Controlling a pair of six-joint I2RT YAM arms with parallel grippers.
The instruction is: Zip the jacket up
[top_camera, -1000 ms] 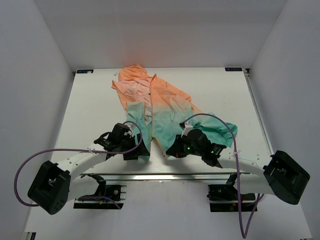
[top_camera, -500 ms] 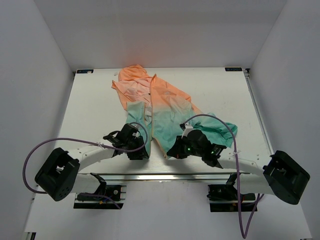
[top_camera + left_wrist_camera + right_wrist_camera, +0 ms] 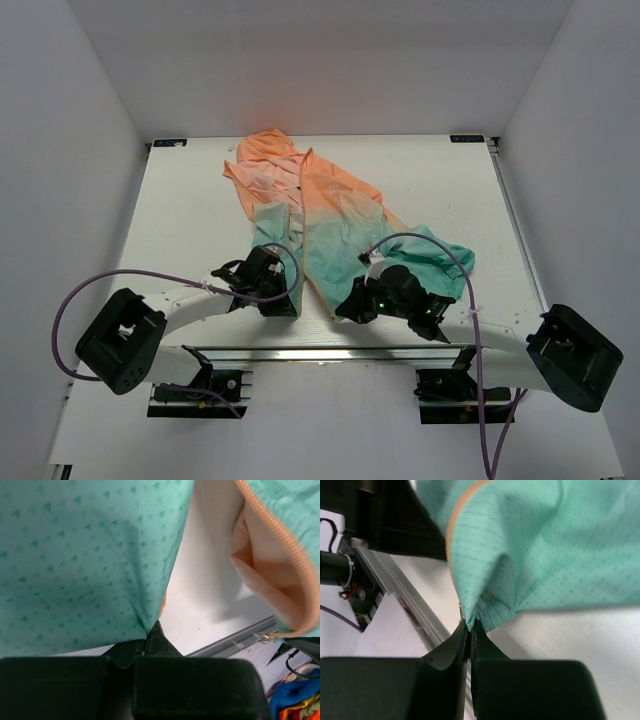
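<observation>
Lying open-fronted on the white table, the jacket stretches away from the aluminium rail that runs along the table's near edge. Its teal hem sits closest to the rail, and the peach-orange hood and shoulders lie at the end farthest from it. The two front panels are parted, with a strip of bare table between them that narrows away from the rail. One teal sleeve trails off to the right, a little farther from the rail than the hem.

The left gripper sits just beyond the rail, at the hem of the left front panel. In its wrist view the fingers press together with no gap, and the lower corner of the teal cloth is caught between the tips, so it is clamped on the jacket. In that same view the opposite panel's orange zipper tape curves down toward the rail. A small metal zipper piece shows at the tape's lower end, close by the rail.

The right gripper is also just beyond the rail, at the hem corner of the right front panel. Its fingers are closed tight on the teal fabric, which puckers into folds where it is pinched, and an orange edge runs up from that grip.

The two grippers are near each other but apart, one on each side of the opening.
</observation>
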